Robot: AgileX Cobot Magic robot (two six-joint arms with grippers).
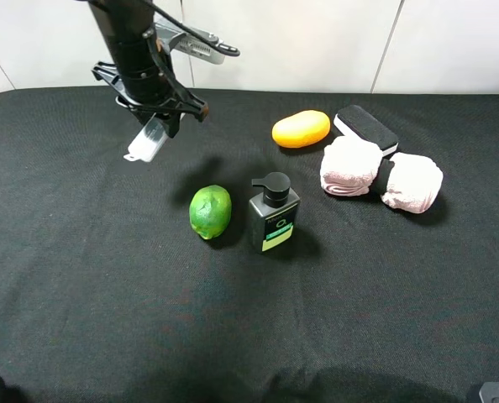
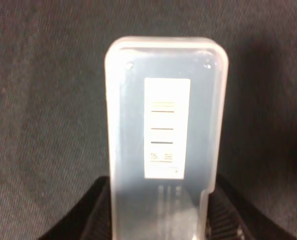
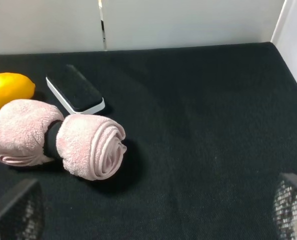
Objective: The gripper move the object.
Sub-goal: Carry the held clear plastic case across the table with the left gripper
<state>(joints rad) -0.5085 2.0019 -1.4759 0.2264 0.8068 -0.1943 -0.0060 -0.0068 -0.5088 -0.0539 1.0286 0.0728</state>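
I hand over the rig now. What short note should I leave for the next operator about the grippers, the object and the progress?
Left gripper: shut on the white bar, held at the rear left of the black cloth, behind the lime.
Right gripper: open, holding nothing.
Done: bar grasped and apparently lifted off the cloth.
Left: carry it and set it down.

A lab-style test bench: a table (image 1: 81, 319) draped in black cloth, plain white wall panels (image 1: 317, 42) at 12 o'clock, and unrelated props laid out, with a lime (image 1: 210, 211) and a pump bottle (image 1: 274, 214) near the centre and a rolled towel (image 1: 380, 177) at 2 o'clock.
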